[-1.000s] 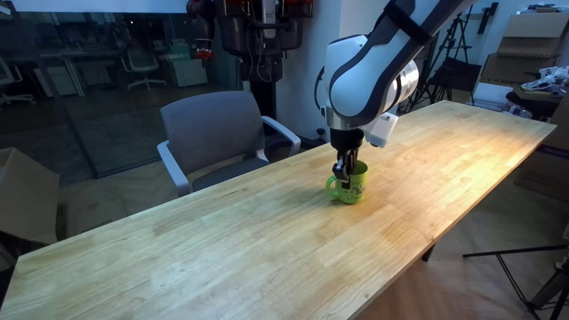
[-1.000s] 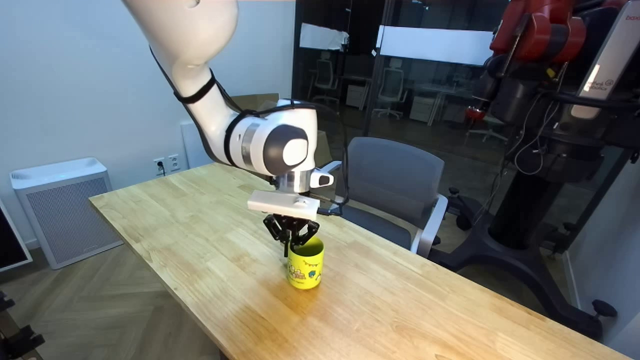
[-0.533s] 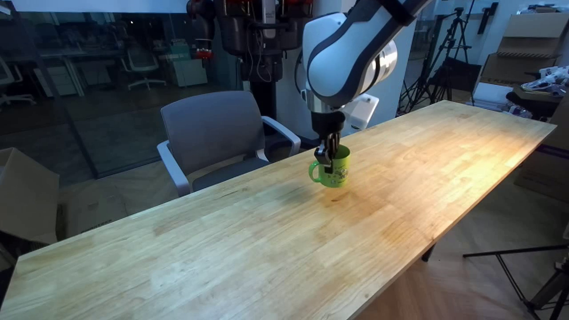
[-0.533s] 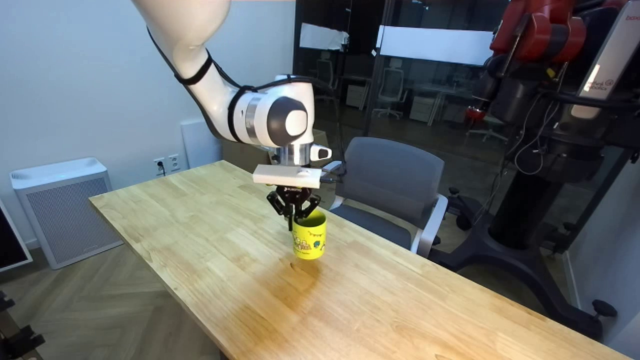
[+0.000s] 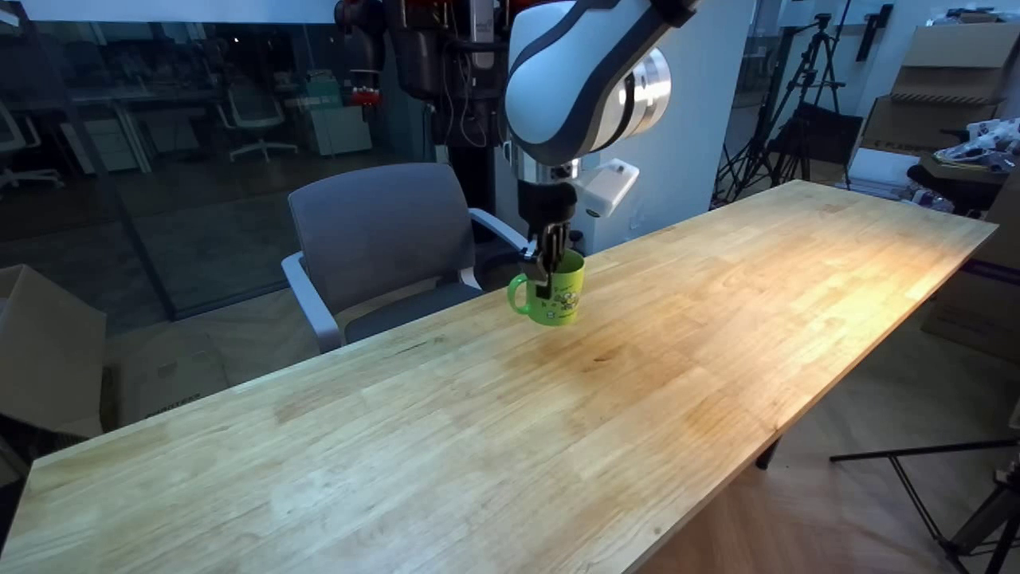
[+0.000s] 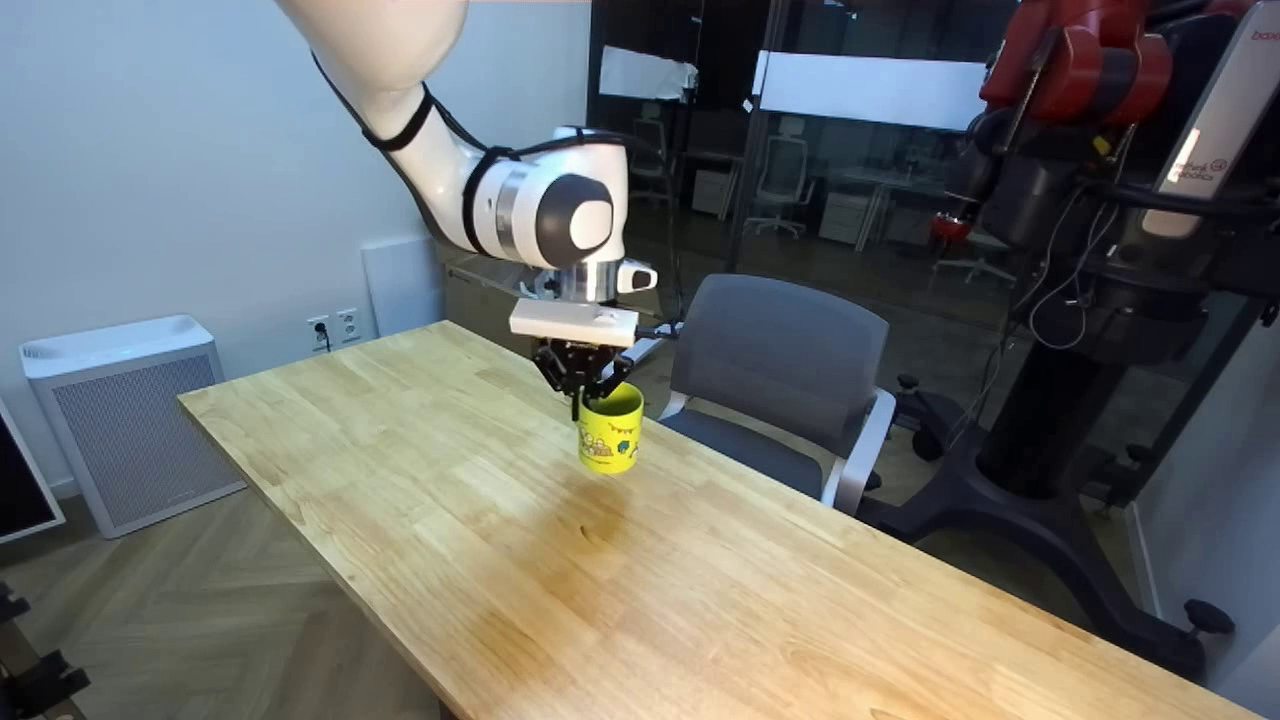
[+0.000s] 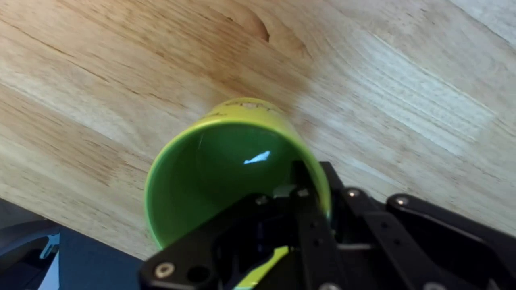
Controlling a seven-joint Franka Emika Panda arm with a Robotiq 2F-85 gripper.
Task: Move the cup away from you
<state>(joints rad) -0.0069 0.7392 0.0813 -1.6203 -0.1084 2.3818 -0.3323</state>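
Observation:
The small bright green cup (image 5: 567, 296) hangs upright from my gripper (image 5: 545, 288), with its loop handle on the left in that exterior view. It looks yellow-green in an exterior view (image 6: 612, 442), where the handle is hidden, and appears slightly above the table, with a shadow below it. My gripper (image 6: 582, 406) is shut on the cup's wall. In the wrist view, the gripper (image 7: 317, 174) has one finger inside the cup (image 7: 225, 153) and one outside, with the rim pinched between them. The inside of the cup shows no contents.
The long wooden table (image 5: 335, 478) lies below. A grey office chair (image 5: 382, 231) stands against its edge, close to the cup, and also shows in an exterior view (image 6: 780, 350). A red and black robot (image 6: 1070, 180) stands behind the chair. An air purifier (image 6: 140, 420) stands by the wall.
My gripper has lifted the cup off the table and carried it toward the chair-side edge: left and up in an exterior view, upward in the picture in the other. The grip has stayed the same.

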